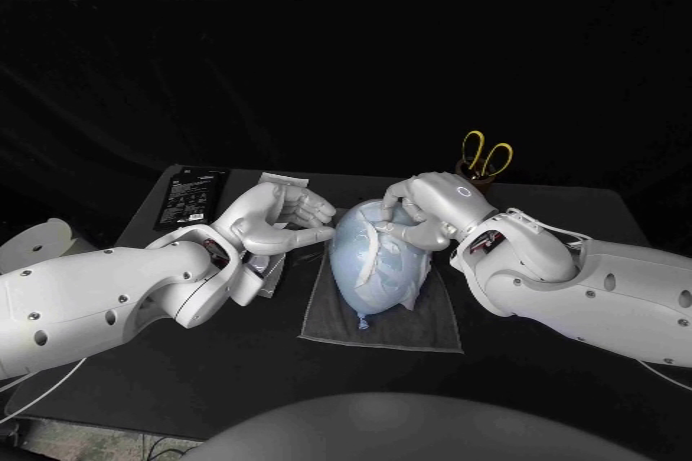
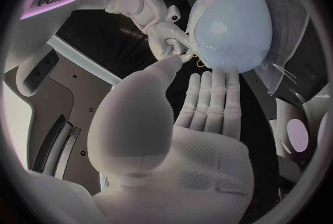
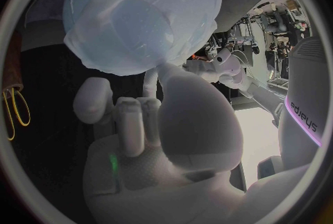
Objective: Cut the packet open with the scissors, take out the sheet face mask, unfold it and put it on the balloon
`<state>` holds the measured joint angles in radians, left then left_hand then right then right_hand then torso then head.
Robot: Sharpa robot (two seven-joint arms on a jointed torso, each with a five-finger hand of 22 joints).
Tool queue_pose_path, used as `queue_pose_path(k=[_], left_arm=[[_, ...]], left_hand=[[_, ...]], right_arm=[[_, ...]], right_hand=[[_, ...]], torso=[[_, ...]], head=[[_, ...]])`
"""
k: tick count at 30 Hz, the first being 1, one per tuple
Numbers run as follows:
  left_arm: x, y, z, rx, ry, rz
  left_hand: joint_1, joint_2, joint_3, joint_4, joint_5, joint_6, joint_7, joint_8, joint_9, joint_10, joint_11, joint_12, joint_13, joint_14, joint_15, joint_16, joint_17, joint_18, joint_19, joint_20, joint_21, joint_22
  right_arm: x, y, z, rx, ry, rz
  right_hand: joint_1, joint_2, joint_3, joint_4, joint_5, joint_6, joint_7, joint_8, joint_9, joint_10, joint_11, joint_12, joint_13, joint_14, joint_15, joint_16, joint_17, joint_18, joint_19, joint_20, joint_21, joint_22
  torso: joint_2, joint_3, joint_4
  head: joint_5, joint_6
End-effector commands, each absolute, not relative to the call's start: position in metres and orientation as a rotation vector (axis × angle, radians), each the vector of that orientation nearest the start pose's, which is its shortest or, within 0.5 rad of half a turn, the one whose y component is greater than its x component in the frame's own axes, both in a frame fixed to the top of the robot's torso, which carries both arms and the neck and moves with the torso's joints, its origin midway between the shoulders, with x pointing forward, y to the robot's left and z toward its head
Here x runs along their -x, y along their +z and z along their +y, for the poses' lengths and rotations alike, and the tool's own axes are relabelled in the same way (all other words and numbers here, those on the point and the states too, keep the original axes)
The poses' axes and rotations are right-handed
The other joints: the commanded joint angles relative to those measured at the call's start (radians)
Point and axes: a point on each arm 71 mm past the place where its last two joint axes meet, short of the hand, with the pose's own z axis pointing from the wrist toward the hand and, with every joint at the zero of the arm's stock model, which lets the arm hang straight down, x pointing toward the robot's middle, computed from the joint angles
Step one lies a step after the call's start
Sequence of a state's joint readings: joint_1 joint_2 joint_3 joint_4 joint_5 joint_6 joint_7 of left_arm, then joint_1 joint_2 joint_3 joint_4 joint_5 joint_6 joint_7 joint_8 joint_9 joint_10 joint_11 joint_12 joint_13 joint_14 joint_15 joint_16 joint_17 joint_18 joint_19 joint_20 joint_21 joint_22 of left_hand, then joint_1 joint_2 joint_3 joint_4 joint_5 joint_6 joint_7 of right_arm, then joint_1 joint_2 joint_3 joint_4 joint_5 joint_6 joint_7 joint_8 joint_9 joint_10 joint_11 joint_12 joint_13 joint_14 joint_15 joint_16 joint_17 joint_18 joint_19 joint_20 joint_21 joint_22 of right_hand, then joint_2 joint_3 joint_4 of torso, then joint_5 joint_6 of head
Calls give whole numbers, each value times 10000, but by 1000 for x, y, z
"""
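Pale-blue balloon (image 1: 369, 281) (mask (image 1: 378, 239) on it) — right hand (image 1: 420, 214) touching, left hand (image 1: 280, 220) beside.

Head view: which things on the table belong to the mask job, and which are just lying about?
Job: balloon, sheet mask draped on it, scissors at the back, left hand and right hand at the balloon.
Lying about: grey cloth under the balloon, black printed pack at the far left (possibly the packet; cannot tell).
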<state>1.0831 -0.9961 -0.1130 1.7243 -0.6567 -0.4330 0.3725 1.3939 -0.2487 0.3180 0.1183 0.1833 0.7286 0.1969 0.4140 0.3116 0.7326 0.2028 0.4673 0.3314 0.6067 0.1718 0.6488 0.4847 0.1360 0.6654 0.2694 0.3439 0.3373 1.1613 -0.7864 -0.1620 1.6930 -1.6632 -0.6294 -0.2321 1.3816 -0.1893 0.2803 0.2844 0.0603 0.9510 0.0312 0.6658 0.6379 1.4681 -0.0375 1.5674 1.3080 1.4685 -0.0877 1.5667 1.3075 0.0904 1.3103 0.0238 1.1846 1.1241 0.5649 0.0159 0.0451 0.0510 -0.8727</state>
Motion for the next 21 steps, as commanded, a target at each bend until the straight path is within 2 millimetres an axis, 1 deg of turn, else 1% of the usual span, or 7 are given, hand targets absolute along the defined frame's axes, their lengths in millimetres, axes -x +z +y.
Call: queue_pose_path(k=[1,2,4,6,7,11,21], left_arm=[[-417,-227,209,3476,-12929,16387],[-419,-230,208,3439,-12825,16590],[-424,-234,205,3308,-12604,16984],[-429,-240,201,3102,-12288,17472],[-431,-243,200,3029,-12091,17686],[-440,-250,197,2961,-11349,18164],[-449,-258,191,2877,-10777,18514]], left_hand=[[1502,843,-3929,1088,-677,-942,-246,-144,-505,-1026,630,-763,-1375,-1439,739,-1932,-1581,-667,-1316,337,-1923,-1402],[1730,468,-4350,1656,-1007,-1216,-254,-314,-598,-1320,677,-962,-1537,-2020,778,-2527,-1970,-754,-1679,242,-2111,-1576],[1956,223,-4654,1808,-1131,-1695,65,-690,-833,-1461,380,-1144,-1749,-2749,764,-3435,-2601,-760,-2105,247,-2351,-1797],[1902,-125,-4968,1828,-1134,-2305,-168,-1107,-1081,-1781,55,-1445,-1974,-3559,789,-4270,-3161,-771,-2277,254,-2476,-1914],[1756,-458,-5264,1829,-1204,-3027,-584,-1550,-1336,-2312,-33,-1791,-2155,-4193,645,-4814,-3519,-792,-2585,263,-2601,-2039],[1633,-578,-5432,1844,-1245,-3764,-694,-2010,-1594,-3377,-479,-2443,-2481,-4651,742,-5237,-3798,-797,-3113,274,-2825,-2243],[1586,-580,-5404,1842,-1265,-4033,-404,-2177,-1681,-3302,-567,-2423,-2526,-4573,667,-5232,-3782,-791,-3155,273,-2869,-2293]], right_arm=[[-421,-209,-132,2352,7638,14561],[-421,-209,-132,2341,7666,14540],[-420,-208,-132,2315,7740,14488],[-420,-208,-132,2283,7842,14415],[-420,-208,-132,2270,7878,14385],[-420,-207,-132,2224,8024,14266],[-419,-205,-132,2155,8290,14044]], right_hand=[[2,45,-9,12,-45,-126,35,-87,-1,1027,16,34,2628,1023,-16,41,2633,151,-91,28,-71,-26],[3,48,-3,11,-44,-165,54,-124,-10,1027,31,34,2628,1023,-4,41,2633,154,-103,36,-90,-40],[1,52,5,10,-43,-229,90,-199,-31,1027,62,34,2628,1023,21,41,2633,157,-118,53,-116,-54],[7,55,21,4,-43,-320,147,-323,-69,1027,110,34,2628,1020,62,35,2617,170,-161,79,-188,-112],[8,56,27,2,-44,-346,167,-366,-84,1027,127,34,2628,1018,77,33,2609,174,-174,89,-210,-130],[9,59,36,1,-43,-383,200,-442,-110,1027,156,34,2628,1019,103,33,2611,183,-200,106,-254,-167],[16,63,47,-5,-42,-402,224,-501,-129,1027,179,34,2628,1015,124,27,2592,194,-233,122,-308,-215]], torso=[[-5,15,-27],[-4,14,-33],[-3,17,-31],[3,15,-26],[4,14,-30],[-6,20,-21],[1,9,-24]], head=[[67,1],[78,1],[79,1],[122,1],[130,1],[135,25],[121,111]])
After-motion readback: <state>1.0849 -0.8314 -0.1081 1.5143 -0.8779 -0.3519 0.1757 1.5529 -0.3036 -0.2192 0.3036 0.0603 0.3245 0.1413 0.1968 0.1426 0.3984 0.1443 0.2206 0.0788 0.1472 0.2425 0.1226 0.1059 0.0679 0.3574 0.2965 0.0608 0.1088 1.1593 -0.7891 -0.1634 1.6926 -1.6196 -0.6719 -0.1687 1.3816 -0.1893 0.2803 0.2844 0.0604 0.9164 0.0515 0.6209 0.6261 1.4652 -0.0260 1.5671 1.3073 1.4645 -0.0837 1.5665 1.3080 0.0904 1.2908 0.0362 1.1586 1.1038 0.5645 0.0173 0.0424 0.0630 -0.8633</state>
